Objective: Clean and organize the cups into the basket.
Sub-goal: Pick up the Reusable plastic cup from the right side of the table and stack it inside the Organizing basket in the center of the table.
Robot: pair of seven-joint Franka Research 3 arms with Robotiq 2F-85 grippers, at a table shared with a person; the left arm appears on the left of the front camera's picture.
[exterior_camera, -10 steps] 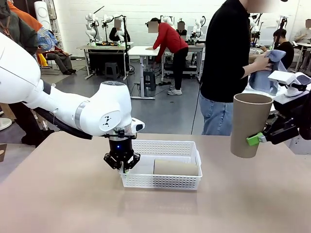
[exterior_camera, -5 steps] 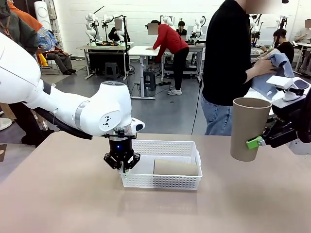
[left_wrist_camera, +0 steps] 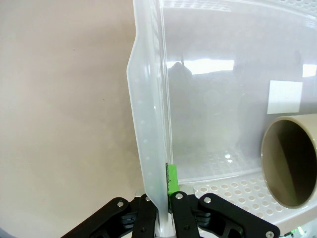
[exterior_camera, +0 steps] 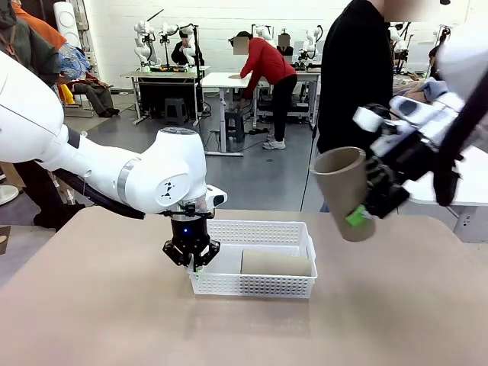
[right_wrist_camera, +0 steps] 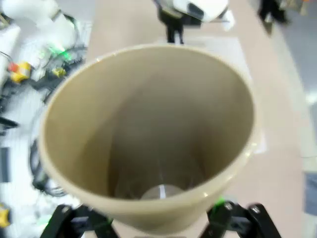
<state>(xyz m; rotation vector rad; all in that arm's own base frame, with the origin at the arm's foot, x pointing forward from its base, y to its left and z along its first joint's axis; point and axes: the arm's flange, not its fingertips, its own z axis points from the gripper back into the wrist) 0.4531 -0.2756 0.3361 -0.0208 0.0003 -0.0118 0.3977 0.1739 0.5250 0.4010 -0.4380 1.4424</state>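
The white lattice basket (exterior_camera: 229, 284) sits mid-table, and one tan cup (exterior_camera: 276, 263) lies on its side inside it. My left gripper (exterior_camera: 191, 258) is shut on the basket's left wall (left_wrist_camera: 146, 124); a green pad (left_wrist_camera: 171, 179) presses the wall's inner face. That lying cup (left_wrist_camera: 292, 159) shows its open mouth in the left wrist view. My right gripper (exterior_camera: 360, 212) is shut on a second tan cup (exterior_camera: 341, 189), held in the air above and right of the basket, tilted with its mouth up and to the left. The right wrist view looks into this cup (right_wrist_camera: 148, 129) between the fingers (right_wrist_camera: 237, 216).
A person in a black top (exterior_camera: 352, 84) stands at the table's far edge behind the held cup. The tabletop (exterior_camera: 114, 320) spreads bare in front of and to the left of the basket.
My right arm has swung left toward the basket, and the cup it holds has gone from upright to tilted. The left gripper and basket have not moved.
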